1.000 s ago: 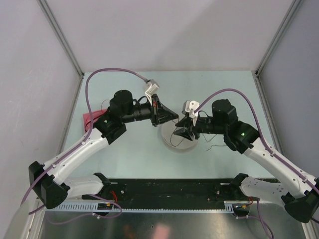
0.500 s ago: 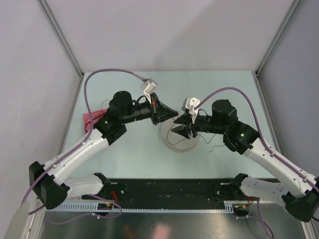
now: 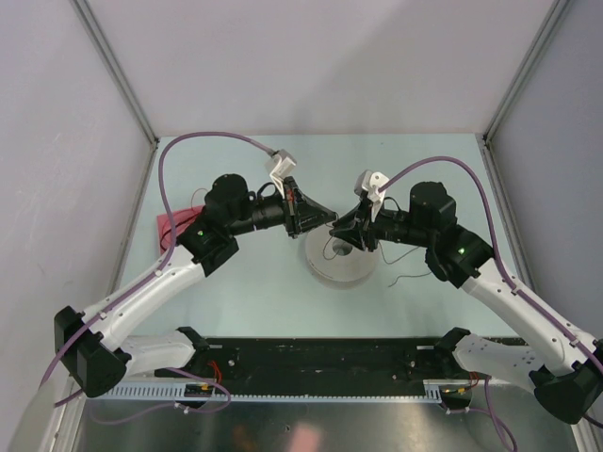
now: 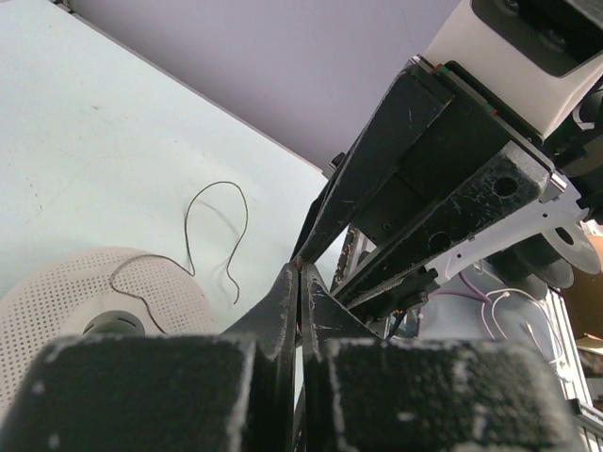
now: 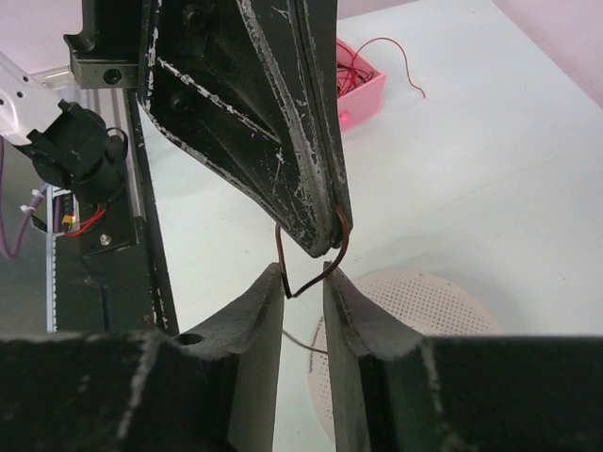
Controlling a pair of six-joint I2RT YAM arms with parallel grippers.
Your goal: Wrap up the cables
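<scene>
Over the far edge of the pale spool [image 3: 341,271], my left gripper [image 3: 331,217], fingers pressed together, pinches a dark red cable [image 5: 281,259]. Its loop hangs between my right gripper [image 5: 303,275] fingers, slightly spread; a loose strand [image 4: 215,226] curls above the spool.

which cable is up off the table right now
The dark reddish loop pinched in the left gripper's tips, hanging between the right gripper's open fingers. The others are down in the pink box.
</scene>
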